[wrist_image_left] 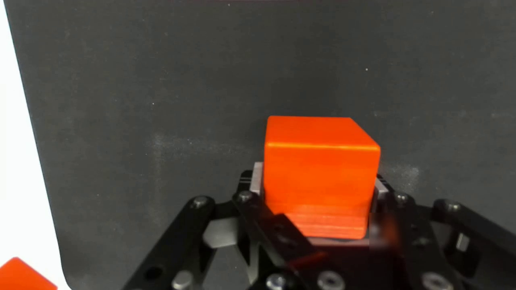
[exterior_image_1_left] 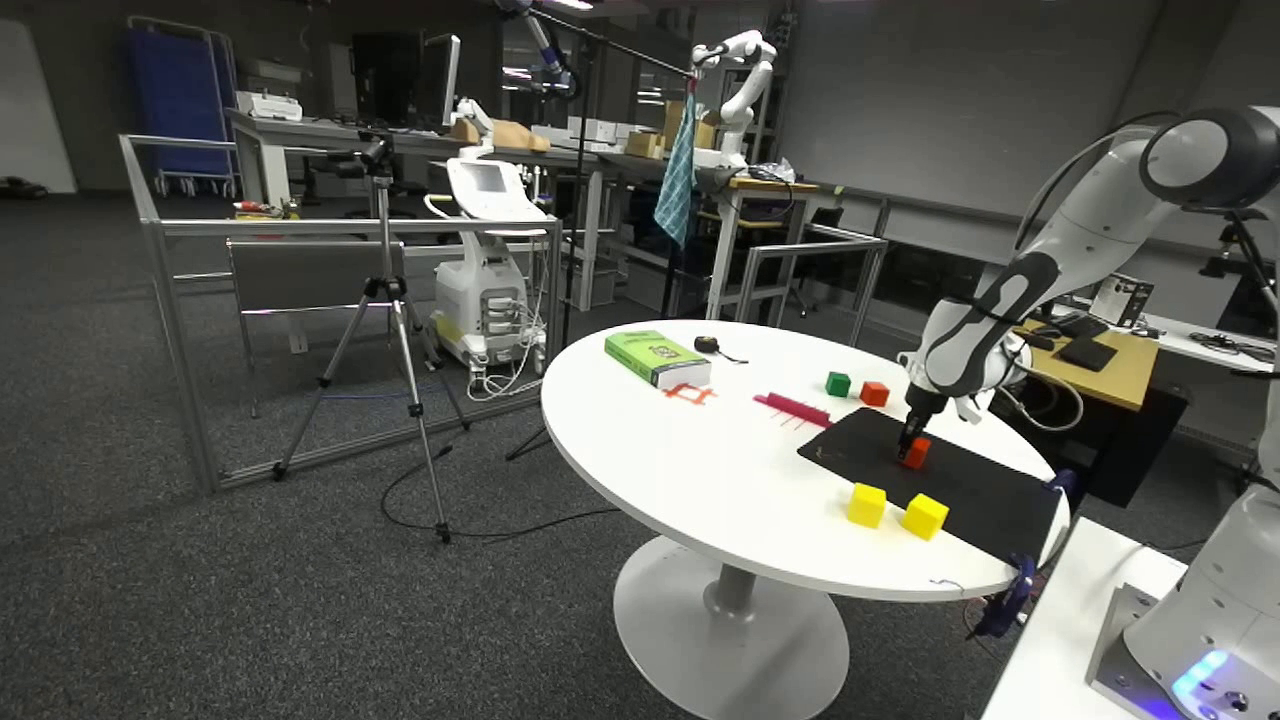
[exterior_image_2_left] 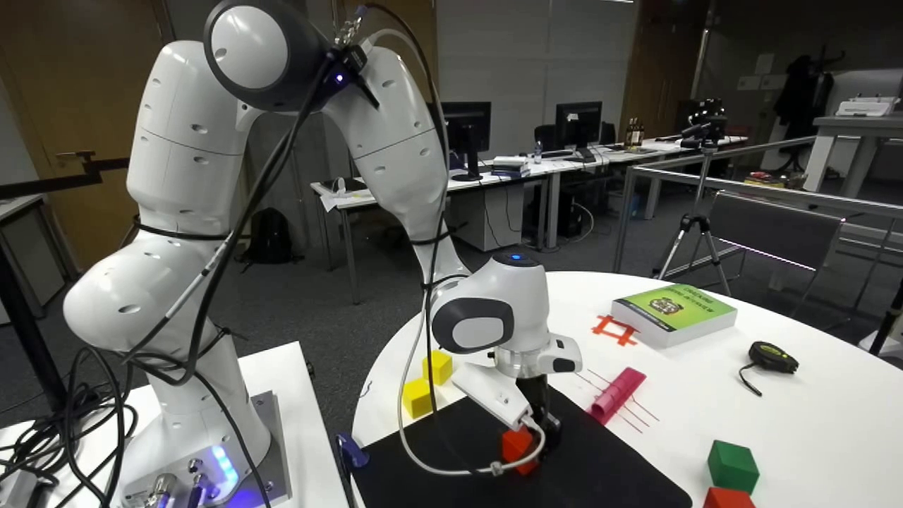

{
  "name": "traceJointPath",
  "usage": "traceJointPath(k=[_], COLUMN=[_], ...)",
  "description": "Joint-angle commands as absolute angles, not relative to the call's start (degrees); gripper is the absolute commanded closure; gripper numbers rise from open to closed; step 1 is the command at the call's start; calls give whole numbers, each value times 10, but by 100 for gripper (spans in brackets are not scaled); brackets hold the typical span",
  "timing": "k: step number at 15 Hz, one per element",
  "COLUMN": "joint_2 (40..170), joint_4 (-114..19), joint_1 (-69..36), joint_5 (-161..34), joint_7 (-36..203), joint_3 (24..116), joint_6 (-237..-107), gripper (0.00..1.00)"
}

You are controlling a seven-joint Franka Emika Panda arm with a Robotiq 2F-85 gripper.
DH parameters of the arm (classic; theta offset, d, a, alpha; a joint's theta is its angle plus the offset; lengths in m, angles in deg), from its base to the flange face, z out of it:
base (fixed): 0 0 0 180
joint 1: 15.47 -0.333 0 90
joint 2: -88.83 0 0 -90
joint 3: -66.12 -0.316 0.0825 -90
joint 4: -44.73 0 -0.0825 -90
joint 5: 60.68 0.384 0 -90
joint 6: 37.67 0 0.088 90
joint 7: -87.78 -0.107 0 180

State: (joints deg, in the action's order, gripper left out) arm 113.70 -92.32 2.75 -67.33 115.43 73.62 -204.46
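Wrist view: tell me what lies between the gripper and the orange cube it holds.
Nothing visible: the wrist view shows the gripper clasping the orange cube, its fingers against opposite sides.

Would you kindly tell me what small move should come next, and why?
I would probably open the gripper: its pads grip a red cube from both sides, low on or just above the black mat; I can't tell which.

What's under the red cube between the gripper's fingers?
The black mat spreads beneath the red cube, which the gripper clamps from both sides. The patch directly underneath is covered by the cube itself, so whether they touch cannot be told.
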Motion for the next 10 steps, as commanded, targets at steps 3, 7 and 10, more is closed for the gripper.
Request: traceJointPath(k=[3, 7, 10], joint_2=[1146, 1144, 1141], joint_4=[-909, -908, -911], joint_1=[49, 54, 53], joint_5=[-673, -673, -673], joint_7=[1143, 1144, 1144], joint_3=[724, 721, 718], joint_6=[-2039, -2033, -2034], gripper=[69, 17, 0])
